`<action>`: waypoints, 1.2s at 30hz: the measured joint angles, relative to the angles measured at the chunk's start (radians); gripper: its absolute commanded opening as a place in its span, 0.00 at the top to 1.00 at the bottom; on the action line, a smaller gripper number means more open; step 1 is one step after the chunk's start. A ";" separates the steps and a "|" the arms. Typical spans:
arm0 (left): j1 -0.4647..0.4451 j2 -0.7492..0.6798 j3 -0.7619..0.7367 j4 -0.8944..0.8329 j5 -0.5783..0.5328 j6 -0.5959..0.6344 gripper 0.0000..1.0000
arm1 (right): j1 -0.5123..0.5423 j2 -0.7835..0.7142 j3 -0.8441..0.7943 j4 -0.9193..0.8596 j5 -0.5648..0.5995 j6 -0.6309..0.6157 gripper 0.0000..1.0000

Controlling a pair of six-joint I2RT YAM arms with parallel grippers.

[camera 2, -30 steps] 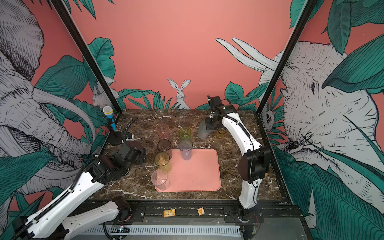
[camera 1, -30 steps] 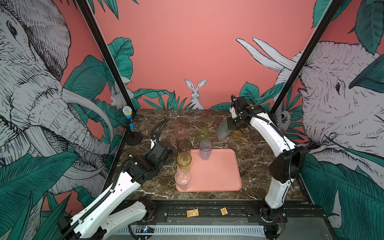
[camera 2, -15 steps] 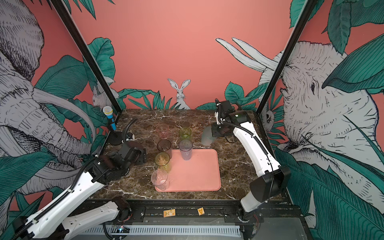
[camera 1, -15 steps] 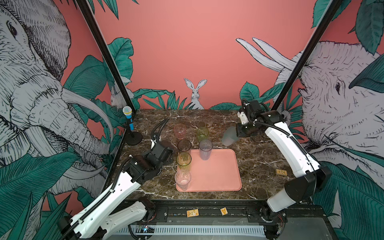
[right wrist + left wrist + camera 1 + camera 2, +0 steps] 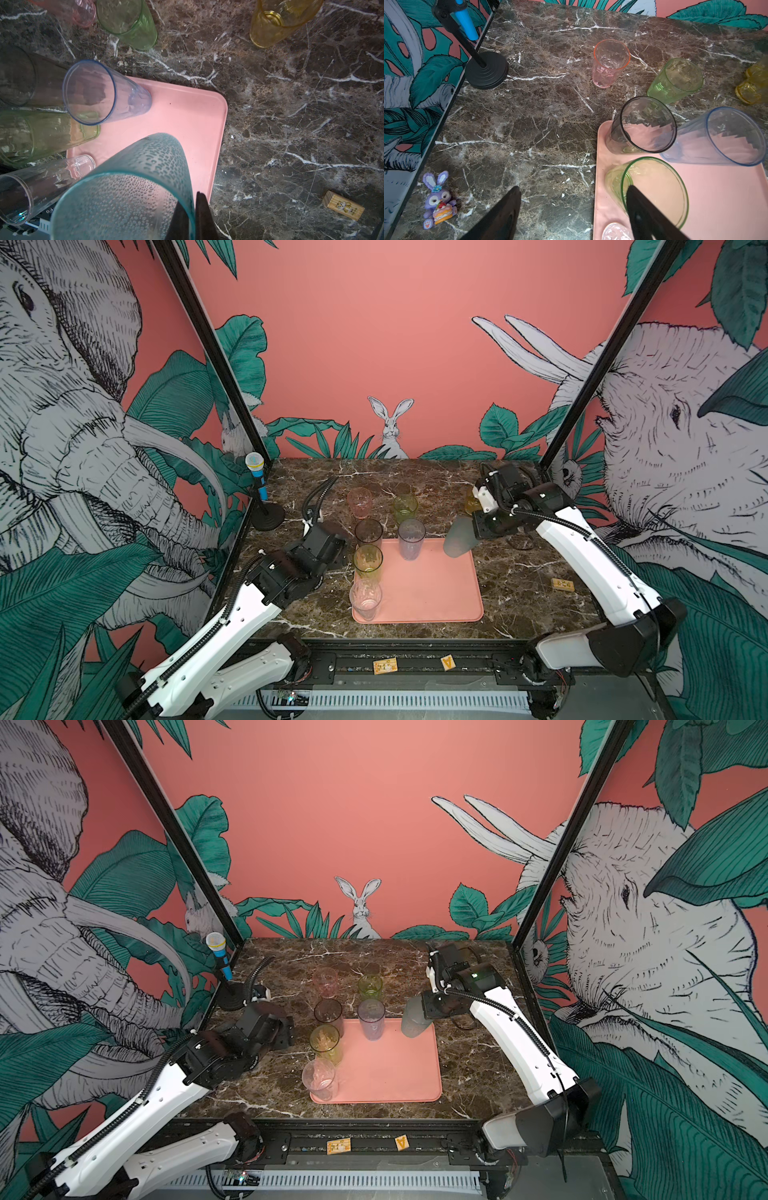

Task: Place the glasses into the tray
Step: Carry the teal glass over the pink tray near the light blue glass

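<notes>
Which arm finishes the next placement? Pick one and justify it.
Right. The right tool is shut on the teal-grey glass, held over the tray near its far corner. The left tool is open, holding nothing, beside the tray.

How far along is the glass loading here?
Done: smoky grey, tall green, clear and lilac-blue stand on the tray. In hand: the right claw pinches the teal-grey glass by its rim, tilted over the tray's far right corner. To go: pink, short green and amber, on the marble behind the tray.

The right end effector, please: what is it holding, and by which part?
It holds the teal-grey glass, pinched across the wall at its rim.
</notes>
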 measured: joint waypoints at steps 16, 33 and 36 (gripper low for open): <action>0.000 -0.010 -0.004 0.000 0.029 -0.034 0.19 | 0.194 -0.077 -0.178 0.018 0.093 0.108 1.00; 0.000 -0.038 -0.023 -0.001 0.034 -0.045 0.19 | 0.357 -0.054 -0.294 0.175 0.185 0.233 1.00; 0.000 -0.039 -0.024 -0.001 0.034 -0.045 0.19 | 0.385 -0.008 -0.282 0.191 0.196 0.243 1.00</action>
